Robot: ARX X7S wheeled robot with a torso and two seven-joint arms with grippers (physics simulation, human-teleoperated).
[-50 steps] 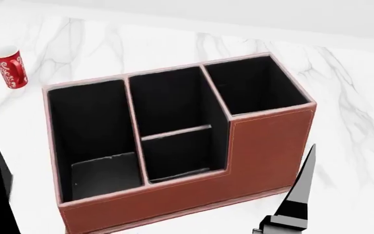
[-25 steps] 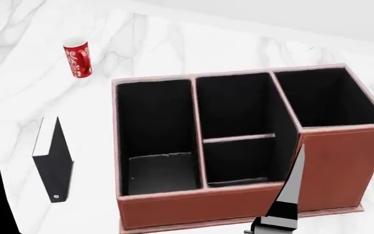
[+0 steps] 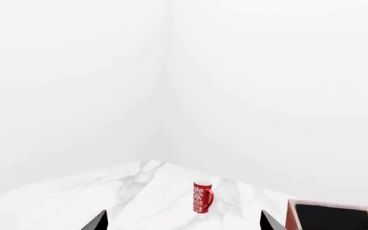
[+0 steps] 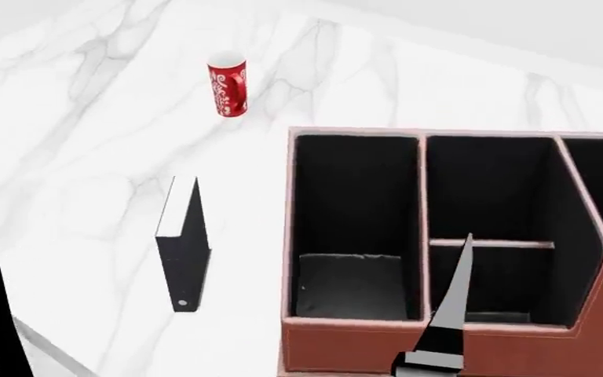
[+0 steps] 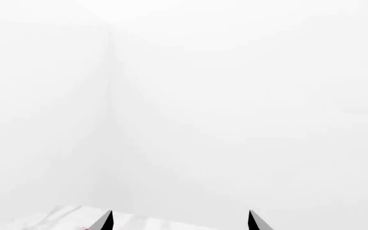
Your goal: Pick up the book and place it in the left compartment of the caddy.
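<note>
The book stands upright on the marble table — just left of the caddy, untouched. Both grippers — left, right — hover spread apart, holding nothing.

The head view looked steeply down from above the marble table, close over the caddy, which ran off its right and lower edges. The book stood left of the caddy and the mug farther back.

The left wrist view sat low and faced nearly level across the table toward white walls. It took in the mug at a distance and a corner of the caddy; these it shared with the head view.

The right wrist view also faced nearly level, mostly at blank wall, with only a sliver of table at its edge.
</note>
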